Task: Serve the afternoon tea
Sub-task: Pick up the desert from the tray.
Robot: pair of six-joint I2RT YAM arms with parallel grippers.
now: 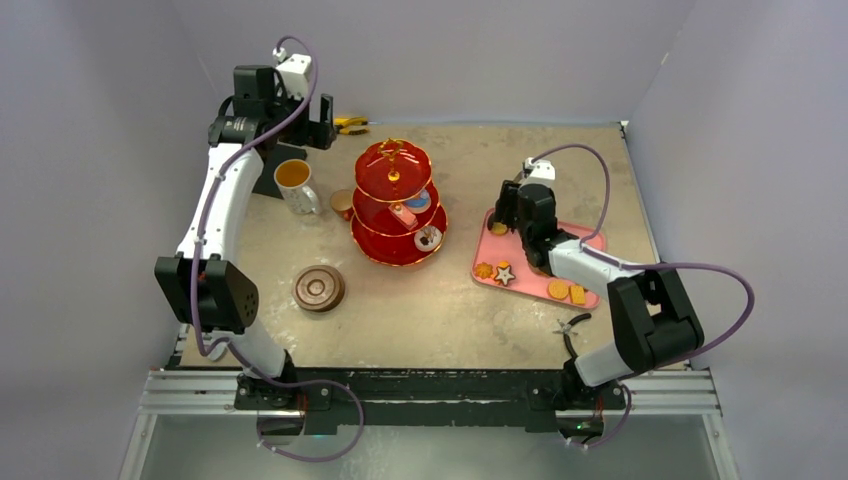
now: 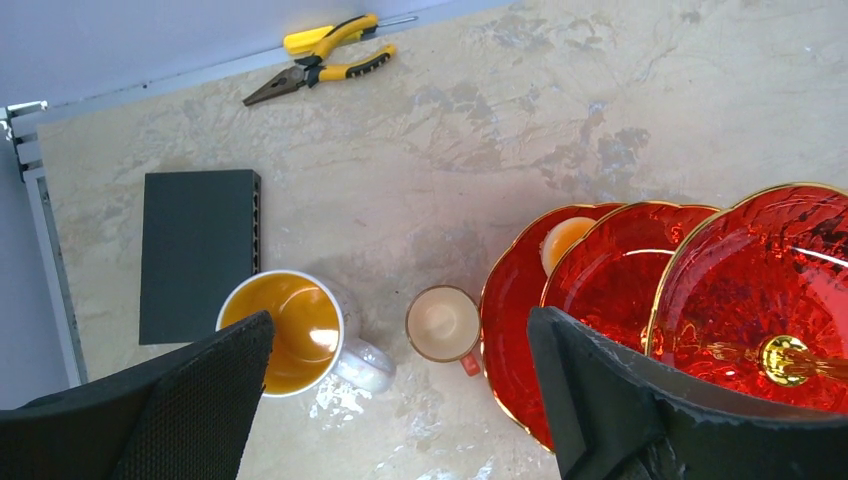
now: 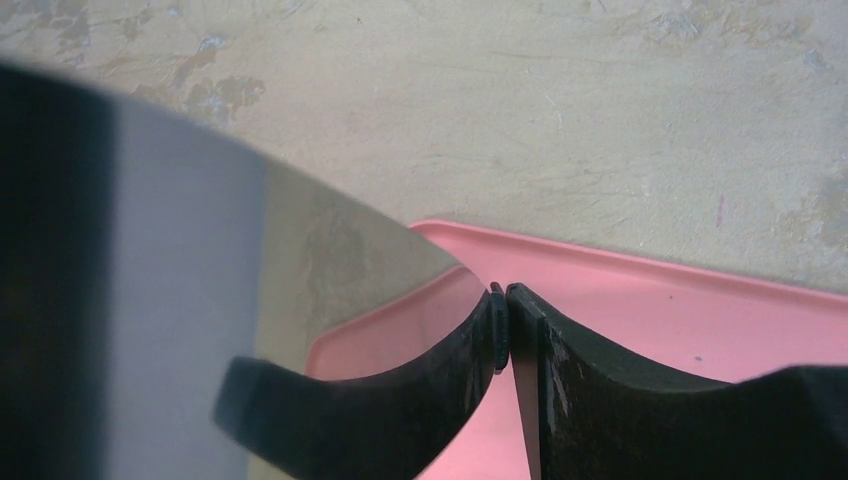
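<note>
Red stand (image 1: 395, 205) sits mid-counter (image 1: 450, 310). The mug (image 1: 295, 182) is at its 9 o'clock, with the little copper cup (image 1: 343, 203) tucked between them. Saucers (image 1: 318, 288) are down at 7 o'clock, and the pink tray (image 1: 525, 260) of biscuits (image 1: 567, 291) is at 3 o'clock. Left pincer (image 2: 400, 318) hangs released, spread wide above mug and cup. Right pincer (image 1: 508, 205) looks empty, still partly open and closing over the tray's 10 o'clock corner.
</note>
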